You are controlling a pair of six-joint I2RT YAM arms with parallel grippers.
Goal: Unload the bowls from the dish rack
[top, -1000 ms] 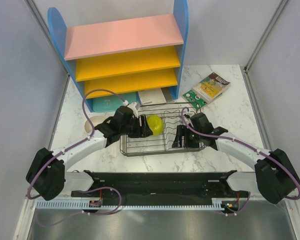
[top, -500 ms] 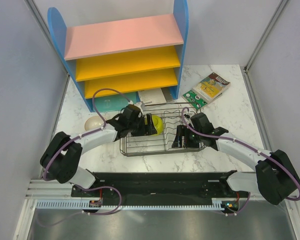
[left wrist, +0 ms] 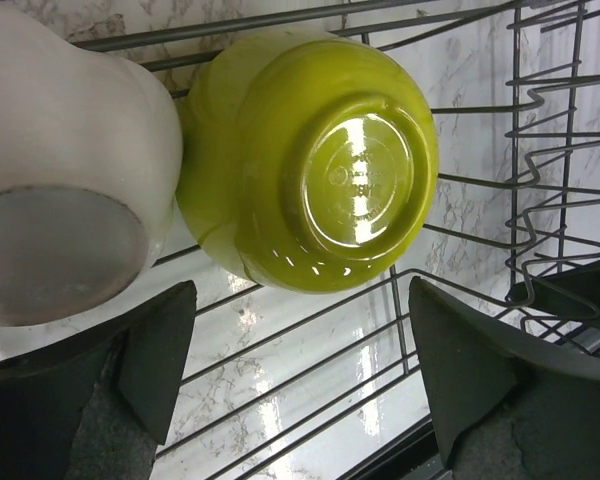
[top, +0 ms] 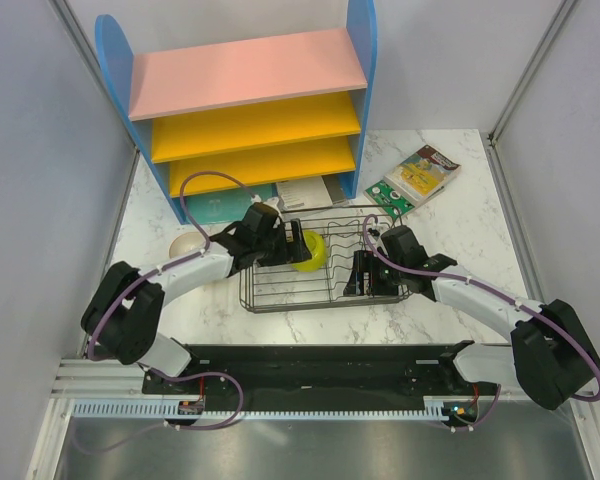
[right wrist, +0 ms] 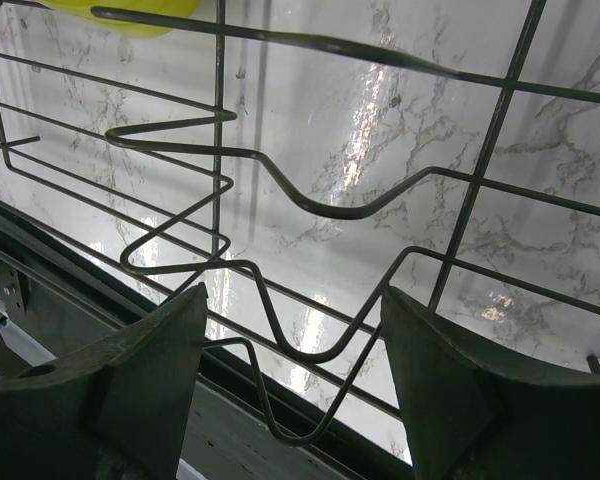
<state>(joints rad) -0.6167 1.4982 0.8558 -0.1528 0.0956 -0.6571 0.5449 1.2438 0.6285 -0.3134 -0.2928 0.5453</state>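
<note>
Top view: the rack [top: 325, 298] sits mid-counter [top: 460, 235], just below the shelf [top: 250, 100]. The green bowl [top: 310, 250] lies in the rack's left half. My left pincer [top: 288, 252] is right at it, coming in from the left of the frame. My right pincer [top: 365, 275] hangs over the rack's right half. A cream bowl [top: 183, 243] sits on the counter left of the rack, so I judge one bowl is out already.

Left wrist view: the green bowl fills the upper centre, tipped with its base toward the camera. It touches what I take to be a white bowl [left wrist: 70, 150] at upper left. My fingers [left wrist: 155, 350] stand wide apart at the bottom corners with only rack wires [left wrist: 310, 340] between them. The bowl lies just beyond the tips.

Right wrist view: this pincer is also wide and empty, over bare wires. A sliver of the green bowl shows at the top left edge.

I read this as the reach for the green bowl, grasp not yet made. Next I would ease the left pincer forward until the fingers straddle the bowl, then close and lift clear of the wires. The glaze looks slick, and the white bowl leaning against it may shift.
</note>
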